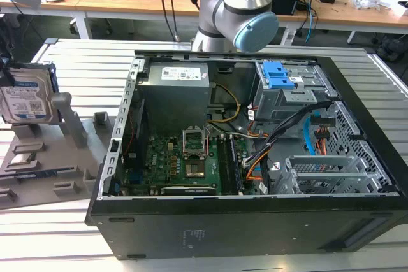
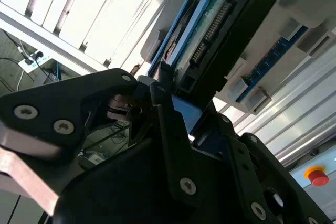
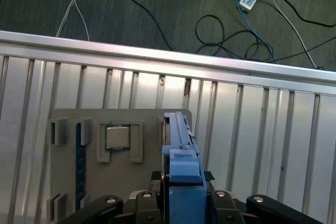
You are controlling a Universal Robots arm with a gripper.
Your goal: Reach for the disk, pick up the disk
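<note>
The exterior view stands off from me, high and in front of the open computer case (image 1: 255,221). It looks down across the slatted table (image 1: 83,62) toward my arm (image 1: 236,17) behind the case. The first wrist view looks steeply down past my gripper (image 3: 181,205), close over the grey fixture tray (image 3: 149,124), with floor beyond the table edge. The second wrist view sits closer still and tilted, facing along the gripper body at the disk (image 2: 220,30) and its connector end, I think from above. All three views share disk, tray and slats.
</note>
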